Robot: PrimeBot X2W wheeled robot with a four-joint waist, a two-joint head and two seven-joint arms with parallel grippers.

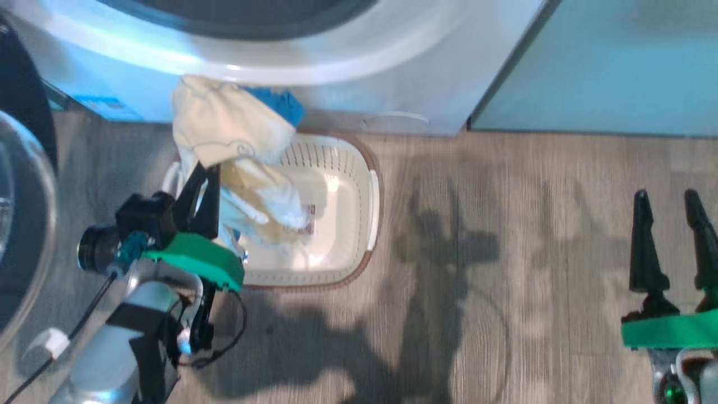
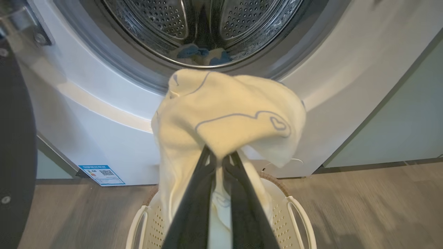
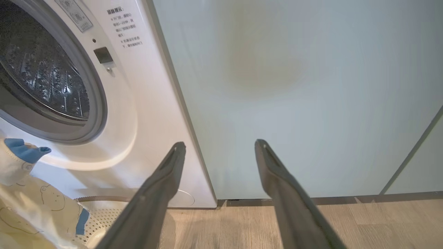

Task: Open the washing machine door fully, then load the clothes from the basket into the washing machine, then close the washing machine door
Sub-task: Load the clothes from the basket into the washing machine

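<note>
My left gripper (image 1: pixel 205 168) is shut on a pale yellow garment of the clothes (image 1: pixel 230 129), held up over the basket (image 1: pixel 373 213) in front of the washing machine (image 1: pixel 392 84). In the left wrist view the cloth (image 2: pixel 225 114) drapes over the fingertips of that gripper (image 2: pixel 219 157), just below the steel drum (image 2: pixel 207 20), where some blue and pale cloth (image 2: pixel 202 55) lies. The washing machine door (image 1: pixel 22 224) stands open at the far left. My right gripper (image 1: pixel 666 196) hangs open with nothing in it at the lower right, facing a cabinet (image 3: pixel 294 86).
A pale green cabinet (image 1: pixel 606 67) adjoins the washer on the right. Bare wooden floor (image 1: pixel 505 252) lies between the basket and my right gripper. The basket (image 2: pixel 297 211) sits against the washer's base. A blue sticker (image 2: pixel 102 174) marks the washer's lower left corner.
</note>
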